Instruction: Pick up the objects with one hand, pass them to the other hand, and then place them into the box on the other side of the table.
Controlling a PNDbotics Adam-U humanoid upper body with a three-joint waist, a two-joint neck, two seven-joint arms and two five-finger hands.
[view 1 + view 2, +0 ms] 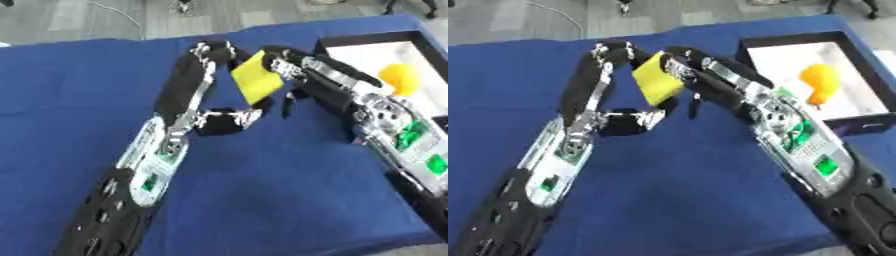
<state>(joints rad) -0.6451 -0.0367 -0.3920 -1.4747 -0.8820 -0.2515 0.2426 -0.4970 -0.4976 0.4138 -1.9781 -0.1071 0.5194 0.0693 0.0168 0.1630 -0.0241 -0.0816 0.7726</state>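
A flat yellow block hangs above the middle of the blue table, tilted, between my two hands. My left hand reaches up from the lower left. Its fingers curl over the block's upper left corner and its thumb sits just below the block. My right hand comes in from the right, its fingers curled on the block's upper right edge. The black-walled box with a white floor stands at the far right, and a yellow-orange object lies in it.
Blue cloth covers the table, with open cloth to the left and in front of the arms. My right forearm lies along the box's near left side. Grey floor shows beyond the far edge.
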